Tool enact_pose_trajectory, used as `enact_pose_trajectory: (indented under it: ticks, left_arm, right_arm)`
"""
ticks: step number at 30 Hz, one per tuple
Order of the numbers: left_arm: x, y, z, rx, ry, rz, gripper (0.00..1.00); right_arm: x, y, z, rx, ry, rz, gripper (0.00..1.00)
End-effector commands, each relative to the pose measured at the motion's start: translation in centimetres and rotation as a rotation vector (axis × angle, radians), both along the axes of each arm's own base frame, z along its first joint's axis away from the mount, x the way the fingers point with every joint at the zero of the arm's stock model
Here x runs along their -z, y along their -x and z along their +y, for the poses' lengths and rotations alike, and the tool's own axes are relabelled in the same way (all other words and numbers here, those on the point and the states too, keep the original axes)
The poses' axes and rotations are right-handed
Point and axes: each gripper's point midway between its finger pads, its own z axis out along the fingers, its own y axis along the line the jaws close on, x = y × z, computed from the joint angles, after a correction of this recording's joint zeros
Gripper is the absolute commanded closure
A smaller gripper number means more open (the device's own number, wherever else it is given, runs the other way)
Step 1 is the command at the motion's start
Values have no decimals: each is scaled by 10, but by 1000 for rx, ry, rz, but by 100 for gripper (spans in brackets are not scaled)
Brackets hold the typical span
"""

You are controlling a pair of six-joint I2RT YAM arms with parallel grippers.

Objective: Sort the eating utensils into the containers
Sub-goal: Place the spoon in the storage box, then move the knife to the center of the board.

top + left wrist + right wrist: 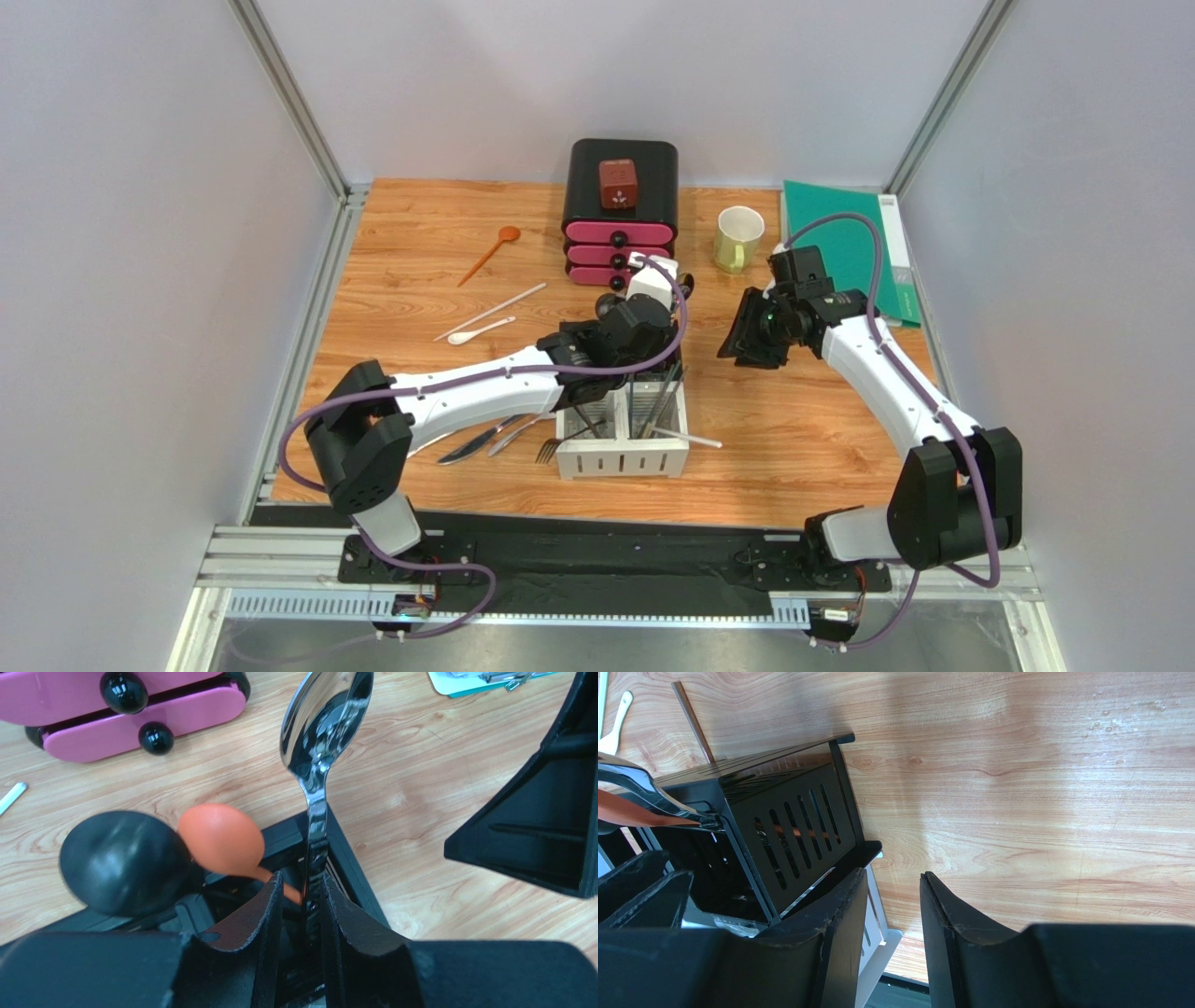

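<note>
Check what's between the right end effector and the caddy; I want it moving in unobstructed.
Only bare wooden tabletop separates the right end effector from the caddy, clearest in the top external view.

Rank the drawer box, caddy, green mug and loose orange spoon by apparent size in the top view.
1. drawer box and caddy: about alike; the left arm covers part of the caddy, so unranked.
2. green mug.
3. orange spoon: thin, least area.
</note>
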Motion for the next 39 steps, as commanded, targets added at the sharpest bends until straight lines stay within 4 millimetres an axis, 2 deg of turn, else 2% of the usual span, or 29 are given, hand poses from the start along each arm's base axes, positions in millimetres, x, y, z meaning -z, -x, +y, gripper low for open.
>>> enact_pose_trajectory:
  ticks: [1, 3, 8, 11, 15, 16, 18, 19, 21, 22, 23, 24, 25, 26, 27, 28, 32, 33, 39]
  left_arm:
    - [4, 21, 16, 11, -54, 37, 69]
    - [-8, 20, 20, -5, -43, 15, 69]
    - [-71, 16, 32, -36, 35, -86, 57]
    - [-95, 13, 44, -78, 51, -124, 56]
    - [-108, 13, 65, -131, 75, -105, 55]
    - [-107, 13, 80, -169, 80, -73, 55]
    - [-98, 14, 103, -230, 70, -29, 55]
    - [-95, 15, 128, -298, 73, 7, 55]
    - [-77, 20, 160, -375, 49, 59, 55]
    - [-76, 25, 191, -460, 69, 96, 55]
    - [-65, 29, 210, -511, 61, 127, 55]
    - [-68, 37, 224, -531, 100, 148, 55]
    - [-50, 46, 240, -570, 78, 201, 55]
    - [-44, 46, 262, -646, 89, 229, 55]
    - [-41, 55, 270, -663, 116, 261, 55]
    - [-25, 64, 281, -699, 108, 312, 55]
    - [-9, 87, 300, -822, 116, 408, 55]
    - [1, 98, 308, -907, 116, 466, 55]
    - [54, 124, 320, -1060, 16, 767, 55]
  right_arm:
    - [-8, -6, 0, -2, 3, -58, 62]
    - [-9, -6, -1, -4, 4, -63, 62]
    - [-8, -6, -2, 2, 10, -64, 62]
    - [-9, -6, -1, 1, 5, -69, 62]
    - [-7, -4, 0, -1, -5, -71, 61]
    - [-6, -4, -1, 4, -4, -69, 60]
    - [-7, -3, -1, 8, -3, -75, 60]
    - [-7, -3, -2, 10, 0, -76, 60]
    - [-9, -3, -3, 16, -3, -82, 60]
    - [-9, -2, -3, 17, -3, -83, 60]
    - [-9, -2, -4, 23, -1, -85, 60]
    - [-10, -3, -5, 28, 0, -88, 60]
    - [-9, -3, -5, 30, 5, -86, 60]
    - [-8, -3, -5, 31, 2, -88, 60]
    - [-6, -4, -5, 30, 5, -86, 60]
    - [-5, -4, -4, 29, 1, -83, 60]
    - [1, -5, -1, 28, -10, -61, 60]
    - [0, -6, 0, 31, -16, -62, 60]
    - [-5, -15, 4, 33, -40, -71, 60]
